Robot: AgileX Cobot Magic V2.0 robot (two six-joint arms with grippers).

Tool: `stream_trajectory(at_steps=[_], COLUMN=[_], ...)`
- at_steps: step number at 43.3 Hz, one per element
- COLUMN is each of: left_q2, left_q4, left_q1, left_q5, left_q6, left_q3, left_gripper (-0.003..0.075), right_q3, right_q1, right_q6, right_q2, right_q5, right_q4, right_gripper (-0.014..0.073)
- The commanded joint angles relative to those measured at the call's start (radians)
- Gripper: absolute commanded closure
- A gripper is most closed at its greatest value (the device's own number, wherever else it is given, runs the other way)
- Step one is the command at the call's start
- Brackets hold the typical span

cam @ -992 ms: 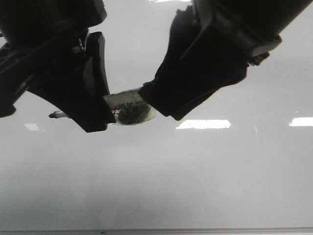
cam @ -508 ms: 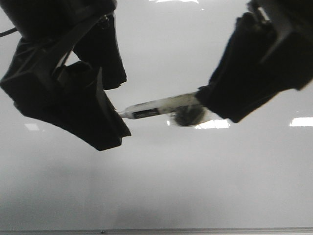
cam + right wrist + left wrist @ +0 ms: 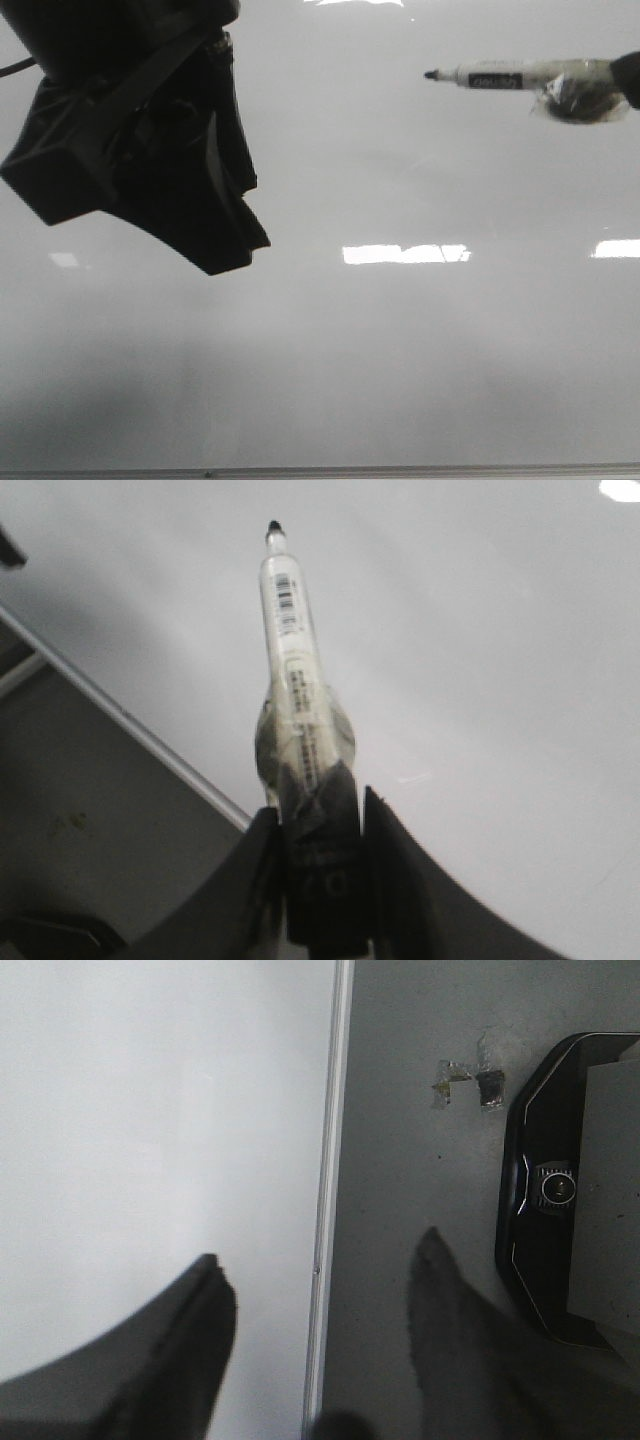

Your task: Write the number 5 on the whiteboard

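The whiteboard [image 3: 400,350] fills the front view, glossy pale grey, with its thin metal edge [image 3: 320,470] along the bottom. The number 5 is out of view. A white marker [image 3: 520,75] with a black tip [image 3: 431,74] hangs over the board at the upper right, pointing left. My right gripper [image 3: 632,82] barely shows at that edge. In the right wrist view it [image 3: 318,815] is shut on the marker [image 3: 290,650] near its rear end. My left gripper [image 3: 235,225] hangs dark at the upper left. Its fingers [image 3: 180,1360] stand apart with nothing between them.
In the left wrist view the board's metal edge [image 3: 325,1210] runs beside a grey tabletop [image 3: 400,1160]. On that tabletop sit a black device [image 3: 555,1220] and scraps of tape [image 3: 470,1080]. Bright light reflections [image 3: 405,254] lie on the board.
The right gripper has carried the marker away from the left gripper, to the right and up, almost out of the front view. The left gripper stays at the upper left.
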Motion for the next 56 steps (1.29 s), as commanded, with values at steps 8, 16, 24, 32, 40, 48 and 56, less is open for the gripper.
stream_trajectory(at_steps=[8,16,24,32,40,48,56], left_q2=[-0.037,-0.037,-0.037,-0.037,-0.037,-0.037,-0.037], left_q4=[-0.015,-0.015,-0.015,-0.015,-0.015,-0.015,-0.015], left_q1=[-0.005,-0.005,-0.005,-0.005,-0.005,-0.005,-0.005], left_q5=[-0.038,-0.038,-0.038,-0.038,-0.038,-0.038,-0.038], left_q6=[-0.011,-0.011,-0.011,-0.011,-0.011,-0.011,-0.011], left_q3=[-0.034,-0.034,-0.034,-0.034,-0.034,-0.034,-0.034], left_gripper=[0.0741,0.0741,0.0741,0.0741,0.0741,0.0741,0.0741], right_q3=[-0.024,-0.030,-0.150,-0.307,-0.402,-0.440,-0.444], right_q1=[-0.017,-0.018,-0.049,-0.118,-0.122,-0.122,-0.122], right_q6=[0.005,0.005,0.005,0.005,0.005,0.005,0.006], right_q2=[-0.010,-0.005,0.097,0.271,0.393,0.459,0.501], right_q5=[-0.093,-0.146,-0.136,-0.082,-0.079,-0.087,-0.066], right_q4=[0.039,0.039,0.035,0.035,0.047,0.048,0.048], right_gripper=[0.0658,0.0658,0.0658,0.0658,0.0658,0.0656,0.0656])
